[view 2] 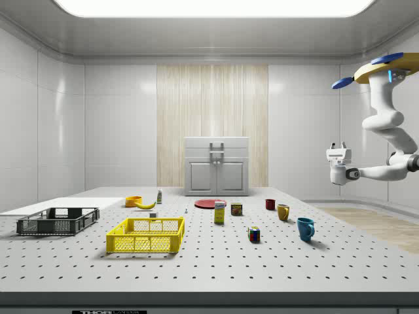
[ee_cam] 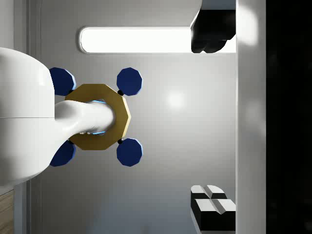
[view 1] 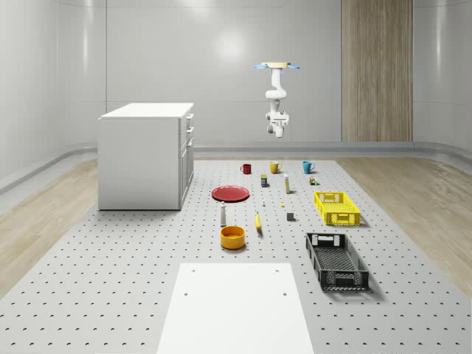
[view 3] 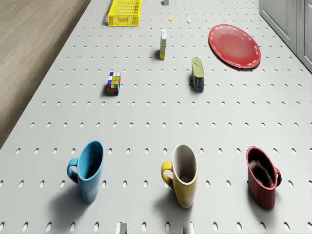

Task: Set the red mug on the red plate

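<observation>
Your drone (view 1: 277, 66) hovers high past the table's (view 1: 133, 295) far edge; gripper (view 2: 338, 146) fingers apart, pointing up, w/ open air all round. Red mug (view 3: 262, 177), red plate (view 3: 234, 46) far below it.

The drone (view 1: 277, 66) is hovering high in the air, its flat gold body and blue rotors level. In the side view it is sitting at the side view's right edge. The white arm (view 2: 386, 124) is hanging beneath it, bending down and then folding sideways toward the side view's left. At its end, the gripper (view 2: 338, 145) is pointing upward, well above the floor. In the wrist view, the drone's underside is facing the camera, with two dark fingertips (ee_cam: 212, 36) spread far apart.
</observation>
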You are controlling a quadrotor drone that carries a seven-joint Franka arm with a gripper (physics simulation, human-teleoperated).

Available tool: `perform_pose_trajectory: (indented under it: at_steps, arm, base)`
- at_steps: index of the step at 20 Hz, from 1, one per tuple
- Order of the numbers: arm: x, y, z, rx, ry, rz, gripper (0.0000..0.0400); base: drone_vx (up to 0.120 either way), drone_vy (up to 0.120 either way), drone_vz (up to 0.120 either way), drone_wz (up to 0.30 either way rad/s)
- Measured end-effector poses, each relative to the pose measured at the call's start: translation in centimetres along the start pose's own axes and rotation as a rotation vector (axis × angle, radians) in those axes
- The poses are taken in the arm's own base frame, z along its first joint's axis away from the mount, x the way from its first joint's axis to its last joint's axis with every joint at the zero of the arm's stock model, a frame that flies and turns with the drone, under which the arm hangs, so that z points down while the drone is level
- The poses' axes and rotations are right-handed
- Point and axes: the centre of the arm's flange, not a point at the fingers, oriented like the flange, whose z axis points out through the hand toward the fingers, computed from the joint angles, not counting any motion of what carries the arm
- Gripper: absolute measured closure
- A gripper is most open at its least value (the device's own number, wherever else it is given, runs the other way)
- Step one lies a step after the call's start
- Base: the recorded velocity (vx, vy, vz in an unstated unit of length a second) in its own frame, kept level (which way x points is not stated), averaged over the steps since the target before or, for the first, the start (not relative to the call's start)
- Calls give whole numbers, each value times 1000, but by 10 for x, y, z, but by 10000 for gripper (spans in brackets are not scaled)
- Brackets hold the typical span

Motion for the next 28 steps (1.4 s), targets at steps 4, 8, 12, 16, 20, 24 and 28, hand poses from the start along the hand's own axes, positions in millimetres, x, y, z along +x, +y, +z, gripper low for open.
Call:
perform_pose_trajectory:
  at_steps: [4,8,12,16,20,24,28]
  arm:
    - [-2,3,-30,2,2,0,0]
    - [-2,2,-56,4,4,0,0]
    - [-1,1,-75,7,7,0,0]
    - [0,0,-85,9,9,0,0]
    - [0,0,-90,11,11,0,0]
    - [0,0,-92,13,13,0,0]
    - [0,0,-93,15,16,0,0]
  base:
    - [0,0,0,0]
    - [110,-120,0,0]
    - [120,-120,0,0]
    - [120,-120,0,0]
    - [120,-120,0,0]
    - [120,-120,0,0]
    - [120,-120,0,0]
